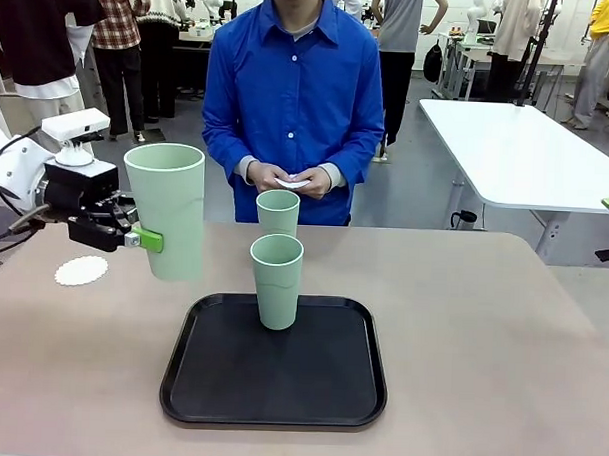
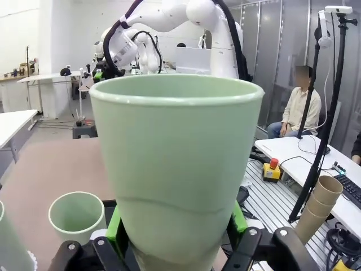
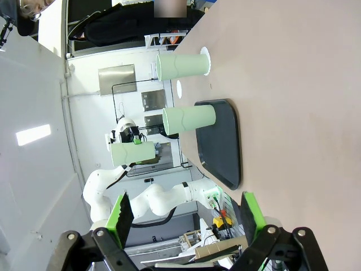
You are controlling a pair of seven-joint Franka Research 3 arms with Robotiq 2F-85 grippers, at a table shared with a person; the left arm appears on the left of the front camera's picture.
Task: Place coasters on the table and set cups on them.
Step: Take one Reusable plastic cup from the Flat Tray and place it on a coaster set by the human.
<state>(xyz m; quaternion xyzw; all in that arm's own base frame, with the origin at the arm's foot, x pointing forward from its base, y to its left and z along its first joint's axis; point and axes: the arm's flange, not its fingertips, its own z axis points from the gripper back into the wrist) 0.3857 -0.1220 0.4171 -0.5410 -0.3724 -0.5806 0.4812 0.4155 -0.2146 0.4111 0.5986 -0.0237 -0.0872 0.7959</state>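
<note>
1. Pale mint green, unpatterned: held cup (image 1: 165, 211), tray cup (image 1: 276, 280), far cup (image 1: 277, 212).
2. White, scalloped lacy rim: coaster (image 1: 81, 270).
3. Beige-tan, plain matte: table (image 1: 481, 334). Black: tray (image 1: 209, 385).
4. Black body, bright green pads (image 1: 150, 241) on left gripper (image 1: 162, 239); right gripper (image 3: 186, 212) has the same colours.
5. Solid blue: person's shirt (image 1: 294, 88).

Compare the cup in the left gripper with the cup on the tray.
The held cup is off the table, clamped low on its wall by the left gripper; the tray cup stands free on the black tray. The held cup hangs beside the coaster, not on it; the tray cup has none under it. Both are mint-green, upright, handleless.
</note>
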